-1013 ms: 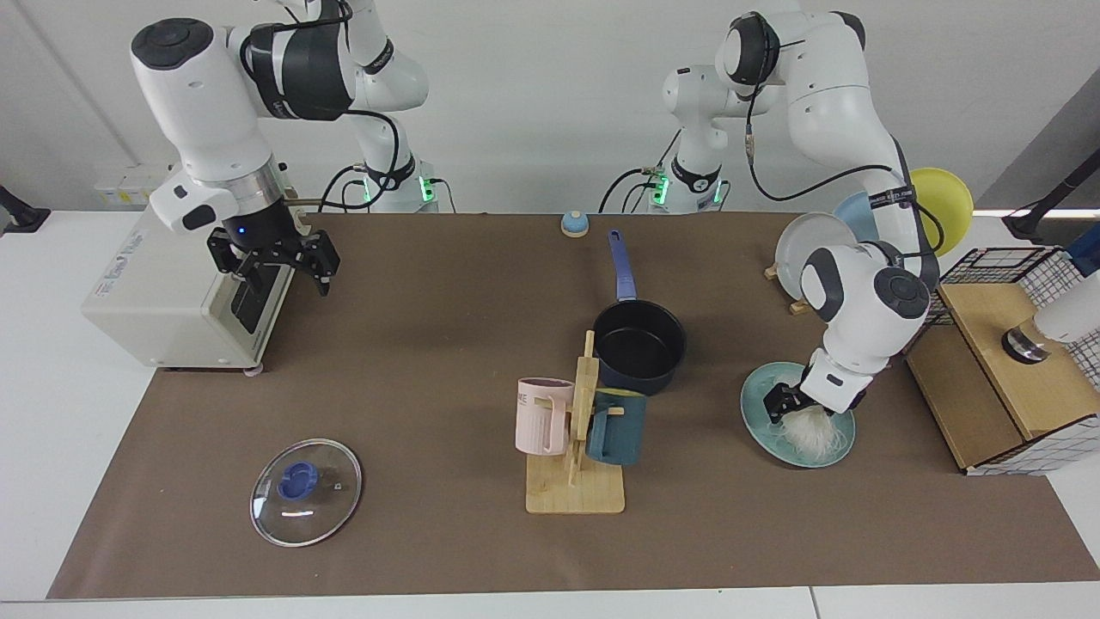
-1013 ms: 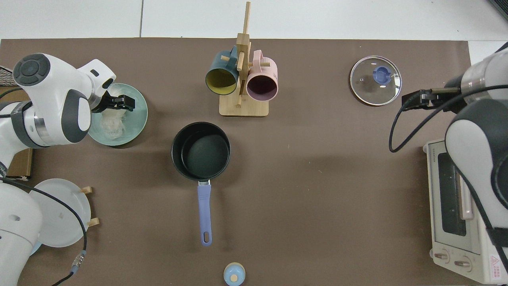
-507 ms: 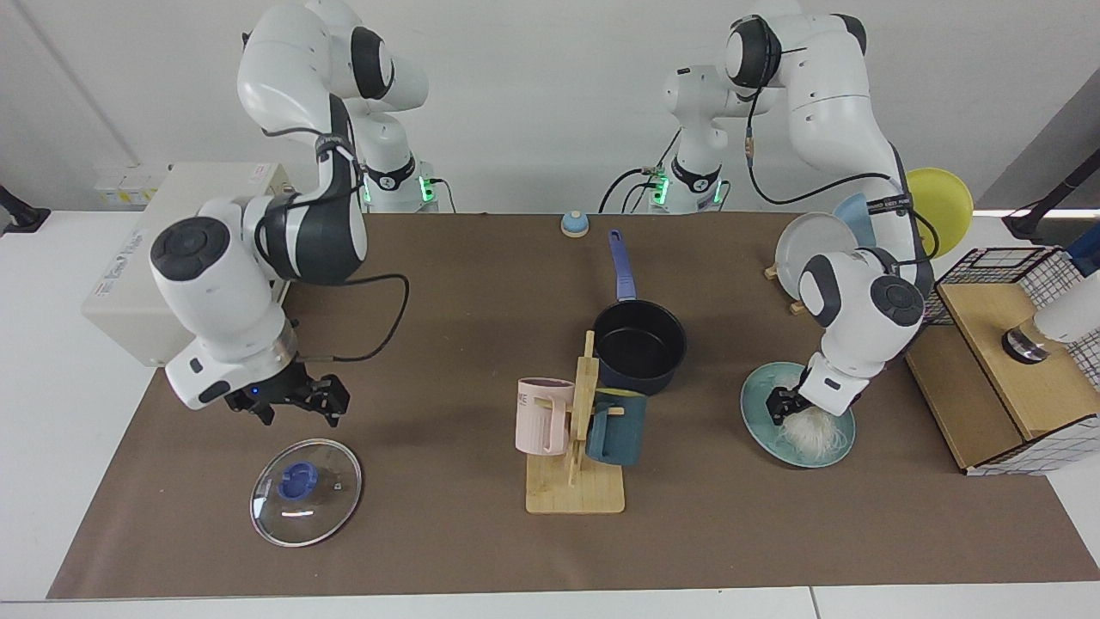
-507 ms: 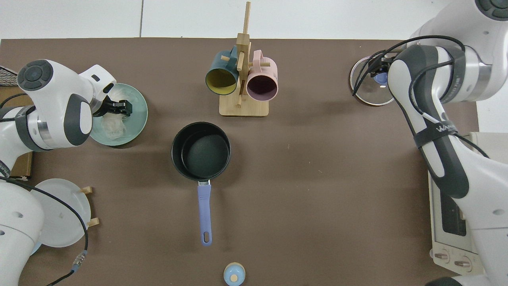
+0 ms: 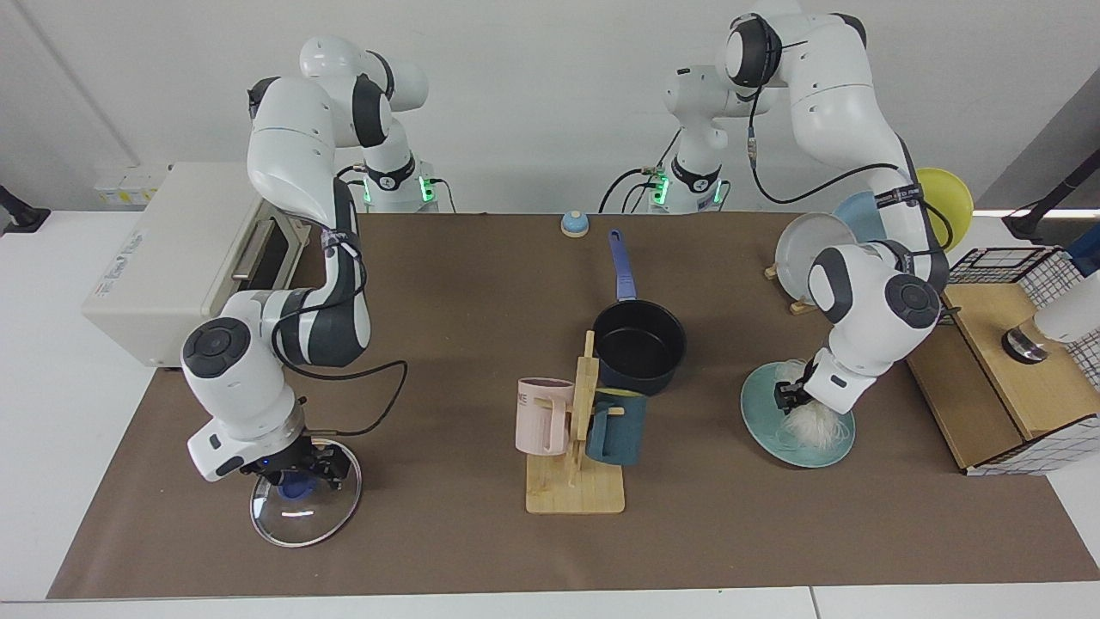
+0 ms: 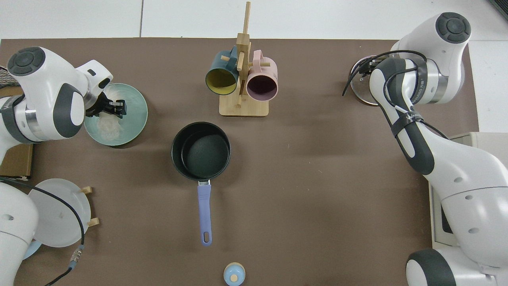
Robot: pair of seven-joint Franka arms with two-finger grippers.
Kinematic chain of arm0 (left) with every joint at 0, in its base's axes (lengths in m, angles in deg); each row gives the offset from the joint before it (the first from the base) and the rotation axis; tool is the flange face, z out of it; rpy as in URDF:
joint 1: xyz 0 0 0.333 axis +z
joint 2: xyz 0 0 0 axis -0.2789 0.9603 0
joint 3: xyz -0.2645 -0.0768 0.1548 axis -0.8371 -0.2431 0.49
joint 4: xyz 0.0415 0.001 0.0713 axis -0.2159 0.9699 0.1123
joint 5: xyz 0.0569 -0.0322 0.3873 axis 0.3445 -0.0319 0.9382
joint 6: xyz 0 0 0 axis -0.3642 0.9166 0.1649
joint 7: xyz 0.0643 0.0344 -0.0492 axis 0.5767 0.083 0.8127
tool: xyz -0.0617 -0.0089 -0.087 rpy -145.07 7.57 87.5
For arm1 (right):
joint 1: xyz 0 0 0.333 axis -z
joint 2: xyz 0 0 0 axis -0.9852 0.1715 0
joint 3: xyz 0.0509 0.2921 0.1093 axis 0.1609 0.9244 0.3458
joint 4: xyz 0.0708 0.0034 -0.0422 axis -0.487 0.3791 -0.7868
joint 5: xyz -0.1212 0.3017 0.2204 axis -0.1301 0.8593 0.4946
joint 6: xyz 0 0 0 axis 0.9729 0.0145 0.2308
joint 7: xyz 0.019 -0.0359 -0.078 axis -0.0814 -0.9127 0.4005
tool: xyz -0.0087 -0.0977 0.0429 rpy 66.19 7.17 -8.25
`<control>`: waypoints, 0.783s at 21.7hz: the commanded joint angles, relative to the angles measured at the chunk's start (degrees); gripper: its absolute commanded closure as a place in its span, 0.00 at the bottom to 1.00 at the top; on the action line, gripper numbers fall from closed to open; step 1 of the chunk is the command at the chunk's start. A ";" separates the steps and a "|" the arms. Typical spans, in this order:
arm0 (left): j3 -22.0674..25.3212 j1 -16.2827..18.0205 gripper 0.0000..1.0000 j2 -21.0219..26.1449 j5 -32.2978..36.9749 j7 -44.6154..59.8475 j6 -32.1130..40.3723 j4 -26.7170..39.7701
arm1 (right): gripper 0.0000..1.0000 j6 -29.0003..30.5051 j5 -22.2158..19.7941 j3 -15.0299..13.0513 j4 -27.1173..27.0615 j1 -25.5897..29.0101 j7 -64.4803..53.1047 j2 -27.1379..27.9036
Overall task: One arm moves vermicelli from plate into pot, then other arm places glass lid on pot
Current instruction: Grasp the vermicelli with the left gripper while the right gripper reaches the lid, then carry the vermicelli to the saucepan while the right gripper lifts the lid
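The vermicelli (image 5: 812,425) (image 6: 106,126) is a white tangle on the pale teal plate (image 5: 760,417) (image 6: 135,111) at the facing view's right. My left gripper (image 5: 786,400) (image 6: 117,109) is closing on the tangle's top, and strands hang from it onto the plate. The dark navy pot (image 5: 638,344) (image 6: 201,151) stands mid-table with nothing in it, its blue-purple handle pointing toward the robots. The glass lid (image 5: 301,520) (image 6: 356,88) lies flat at the facing view's near left. My right gripper (image 5: 296,474) is down over the lid's blue knob, open, a finger on each side. In the top view the right arm's wrist hides most of the lid.
A wooden mug rack (image 5: 577,447) with a pink and a dark teal mug stands just in front of the pot. A toaster oven (image 5: 163,266) is behind the right arm. Upright plates (image 5: 808,245) and a wooden box (image 5: 997,378) flank the left arm. A small blue bell (image 5: 574,223) sits at the far edge.
The right arm swung from the toaster oven down to the lid and now sits over its knob. The left gripper stayed at the plate, shifting slightly with the vermicelli.
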State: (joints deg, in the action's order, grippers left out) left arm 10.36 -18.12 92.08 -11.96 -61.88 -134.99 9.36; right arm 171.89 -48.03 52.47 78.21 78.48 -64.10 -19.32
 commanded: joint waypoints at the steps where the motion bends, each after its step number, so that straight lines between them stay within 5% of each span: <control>1: 0.29 -0.09 1.00 -2.76 -0.39 -0.80 6.72 -3.00 | 0.01 0.66 1.46 0.30 -2.25 0.77 -2.77 1.58; 11: -0.59 -1.06 1.00 -13.31 -0.47 -0.71 15.25 -2.39 | 0.00 1.80 0.94 -0.14 -2.07 -0.02 -2.60 1.14; 17: -1.29 -3.43 1.00 -14.64 -0.48 2.09 17.19 -1.69 | 0.00 2.76 0.85 0.03 -1.29 0.15 -2.77 0.70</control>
State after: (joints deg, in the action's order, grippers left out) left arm 9.05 -19.35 78.73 -11.96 -61.95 -118.49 6.17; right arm 173.17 -48.04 52.45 77.34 78.18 -64.32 -19.11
